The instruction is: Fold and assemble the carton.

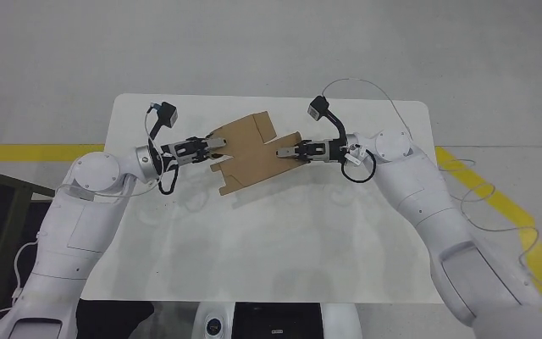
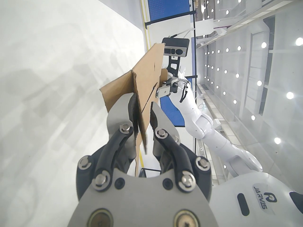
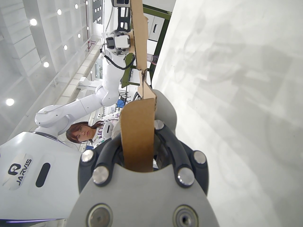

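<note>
**Flimsy carton pinched at one end**

Left gripper is closing on one edge and right gripper clamps the opposite edge of the flat carton, held above the table's far half. Light, bendy cardboard likely buckles; grip beside creases.

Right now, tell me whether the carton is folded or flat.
Flat, not assembled: the carton is a spread sheet, one flap bent.

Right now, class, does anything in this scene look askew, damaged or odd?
Nothing damaged. The carton, an unfolded blank, is held askew to the table edges, the left gripper closing on one end and the right gripper clamping the other.
</note>
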### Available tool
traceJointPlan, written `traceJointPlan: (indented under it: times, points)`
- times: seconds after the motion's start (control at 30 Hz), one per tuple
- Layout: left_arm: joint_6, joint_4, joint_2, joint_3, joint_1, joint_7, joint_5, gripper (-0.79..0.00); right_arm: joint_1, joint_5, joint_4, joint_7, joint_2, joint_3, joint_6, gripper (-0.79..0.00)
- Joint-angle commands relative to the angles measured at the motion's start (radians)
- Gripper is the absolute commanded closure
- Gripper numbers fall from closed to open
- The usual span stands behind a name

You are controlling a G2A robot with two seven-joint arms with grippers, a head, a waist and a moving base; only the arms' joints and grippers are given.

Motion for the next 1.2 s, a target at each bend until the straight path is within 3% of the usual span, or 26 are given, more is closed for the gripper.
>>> traceJointPlan:
  times: [0.0, 0.2, 0.27, 0.37, 0.6, 0.63, 0.7, 0.73, 0.8, 0.97, 1.17]
  points:
    - [0.006, 0.002, -0.001, 0.002, 0.0, -0.006, -0.005, -0.102, -0.001, -0.002, 0.001, 0.0, -0.001, 0.003, 0.0, 0.0]
    - [0.016, 0.005, -0.001, 0.006, 0.003, -0.022, -0.004, -0.151, -0.004, -0.01, 0.002, 0.0, -0.003, 0.012, 0.0, 0.0]
    - [0.018, 0.006, -0.001, 0.007, 0.003, -0.021, -0.001, -0.129, -0.004, -0.014, 0.001, 0.0, -0.004, 0.014, 0.0, 0.0]
    - [0.019, 0.006, -0.002, 0.007, 0.003, -0.018, -0.002, 0.0, -0.005, -0.019, 0.001, 0.001, -0.005, 0.018, 0.001, 0.0]
    - [0.022, 0.007, -0.003, 0.006, 0.002, -0.015, -0.005, 0.0, -0.01, -0.028, 0.0, 0.002, -0.006, 0.028, 0.002, 0.0]
    - [0.022, 0.008, -0.003, 0.005, 0.001, -0.015, -0.005, 0.0, -0.01, -0.031, 0.001, 0.002, -0.006, 0.029, 0.002, -0.142]
    - [0.022, 0.013, -0.003, 0.002, 0.0, -0.012, -0.007, 0.0, -0.011, -0.044, 0.012, -0.002, -0.005, 0.032, 0.004, -0.32]
    - [0.02, 0.014, -0.003, -0.001, -0.001, -0.01, -0.01, 0.0, -0.01, -0.055, 0.019, -0.007, -0.004, 0.033, 0.006, -0.372]
    - [0.012, 0.015, -0.002, -0.009, -0.003, -0.007, -0.015, 0.0, -0.01, -0.07, 0.033, -0.017, -0.002, 0.038, 0.007, -0.416]
    - [-0.037, 0.001, 0.0, -0.031, -0.002, 0.0, -0.006, 0.0, -0.012, -0.081, 0.048, -0.026, 0.005, 0.06, -0.001, -0.416]
    - [-0.113, -0.025, 0.004, -0.044, 0.009, 0.009, 0.044, 0.0, -0.006, -0.07, 0.031, -0.032, 0.017, 0.102, -0.025, -0.471]
